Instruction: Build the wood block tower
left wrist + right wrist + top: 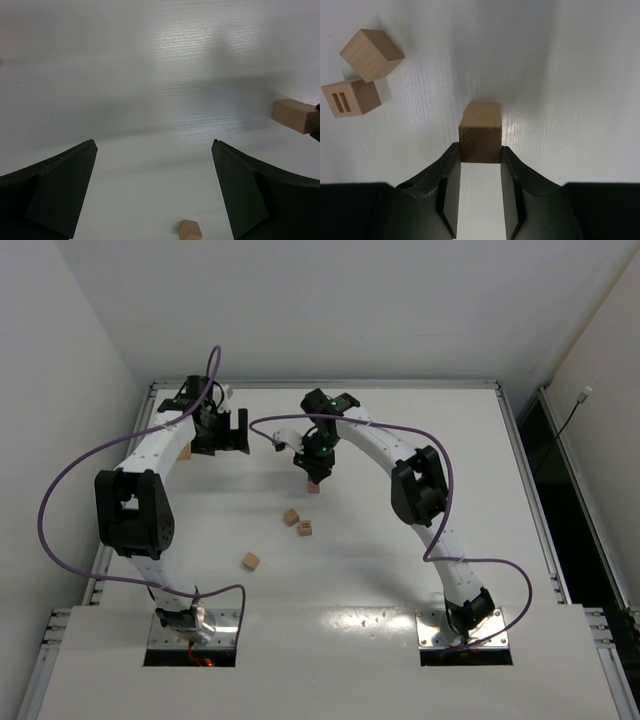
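Right gripper (480, 150) fingers clamp wooden cube (481, 125), gripped faces hidden, contact with table (560, 75) unclear. Left gripper (154, 142) gapes wide, empty. Edge block (295, 116) cut off by frame. Three loose cubes (305, 529) lie between arms.

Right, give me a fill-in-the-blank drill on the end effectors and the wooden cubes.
The right end effector is ____ on a plain wooden cube.
The left end effector is ____ and holds nothing.
The slotted cube shows ____ dark slots on its face.
Missing words: shut; open; two.
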You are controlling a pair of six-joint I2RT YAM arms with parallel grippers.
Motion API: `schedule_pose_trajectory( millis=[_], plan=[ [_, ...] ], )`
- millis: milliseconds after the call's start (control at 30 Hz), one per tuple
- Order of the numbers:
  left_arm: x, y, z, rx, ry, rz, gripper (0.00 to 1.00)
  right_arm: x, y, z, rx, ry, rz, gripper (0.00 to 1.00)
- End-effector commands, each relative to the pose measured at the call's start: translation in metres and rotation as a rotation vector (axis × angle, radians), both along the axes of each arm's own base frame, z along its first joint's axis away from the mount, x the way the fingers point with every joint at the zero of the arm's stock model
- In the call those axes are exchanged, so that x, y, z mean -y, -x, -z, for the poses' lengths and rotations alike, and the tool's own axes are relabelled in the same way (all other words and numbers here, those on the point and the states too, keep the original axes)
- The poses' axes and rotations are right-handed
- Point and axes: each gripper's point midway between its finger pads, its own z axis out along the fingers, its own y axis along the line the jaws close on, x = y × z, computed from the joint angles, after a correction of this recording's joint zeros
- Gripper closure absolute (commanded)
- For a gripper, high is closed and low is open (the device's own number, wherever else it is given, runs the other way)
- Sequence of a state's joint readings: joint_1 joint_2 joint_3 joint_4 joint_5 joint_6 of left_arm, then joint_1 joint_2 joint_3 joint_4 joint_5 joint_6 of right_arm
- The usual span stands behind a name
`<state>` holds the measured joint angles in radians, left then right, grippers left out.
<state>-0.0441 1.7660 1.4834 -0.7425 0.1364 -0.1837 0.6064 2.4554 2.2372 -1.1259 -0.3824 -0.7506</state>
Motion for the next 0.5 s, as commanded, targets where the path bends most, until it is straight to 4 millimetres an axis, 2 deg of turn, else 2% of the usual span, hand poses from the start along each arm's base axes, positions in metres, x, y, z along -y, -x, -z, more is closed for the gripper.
schedule_pose_trajectory(
  millis=[0,267,400,467],
  plan=[
    [-0.0026,-0.0046,-0.0070,0.034,0.012,0.005,0.00,-0.0066,-0.0042,-0.0037,0.018,-0.024,0.001,0.94],
    [-0.0026,-0.0046,-0.0070,0.034,0.012,0.005,0.00,-0.0041,-0.0034,-0.0007,0.015,-0.012,0.003,0.79],
    [-0.0026,-0.0046,-0.0070,0.034,0.012,0.005,0.00,-0.0041,-0.0034,-0.0007,0.015,-0.012,0.003,0.68],
    [-0.0026,-0.0046,-0.0070,0.034,0.012,0.005,0.00,-0.0032,-0.0022,-0.0025,0.015,-0.012,0.003,0.58]
  ],
)
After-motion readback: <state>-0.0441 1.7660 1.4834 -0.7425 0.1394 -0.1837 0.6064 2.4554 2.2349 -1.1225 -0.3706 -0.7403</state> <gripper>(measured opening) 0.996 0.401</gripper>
